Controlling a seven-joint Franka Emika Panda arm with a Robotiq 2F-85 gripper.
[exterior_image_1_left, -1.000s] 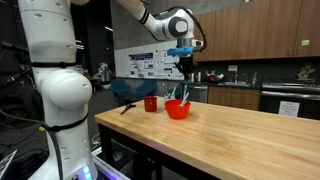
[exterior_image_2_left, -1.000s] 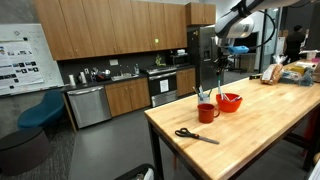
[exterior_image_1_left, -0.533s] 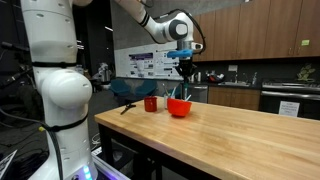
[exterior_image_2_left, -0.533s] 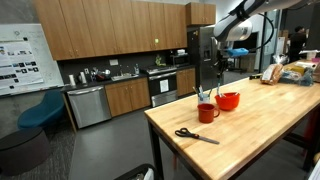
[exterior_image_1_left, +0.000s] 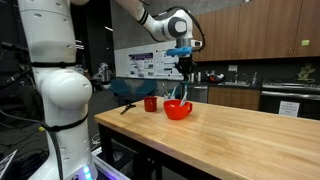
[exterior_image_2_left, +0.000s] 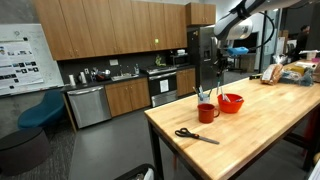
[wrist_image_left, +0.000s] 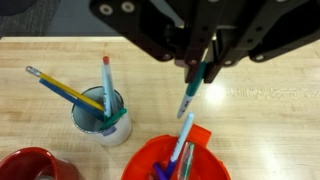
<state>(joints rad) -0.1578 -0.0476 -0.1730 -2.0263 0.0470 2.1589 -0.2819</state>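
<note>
Wooden countertop (exterior_image_1_left: 240, 135), one red bowl (wrist_image_left: 145, 165), one cup of pens (wrist_image_left: 95, 135), one scissors (exterior_image_2_left: 196, 135), gripper (wrist_image_left: 205, 62) clamping one pen (wrist_image_left: 192, 92)

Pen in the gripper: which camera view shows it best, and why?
The wrist view: the pen hangs close up, its teal barrel clear, pinched by the gripper above the bowl. In both exterior views it is only a thin, far-off sliver below the gripper.
</note>
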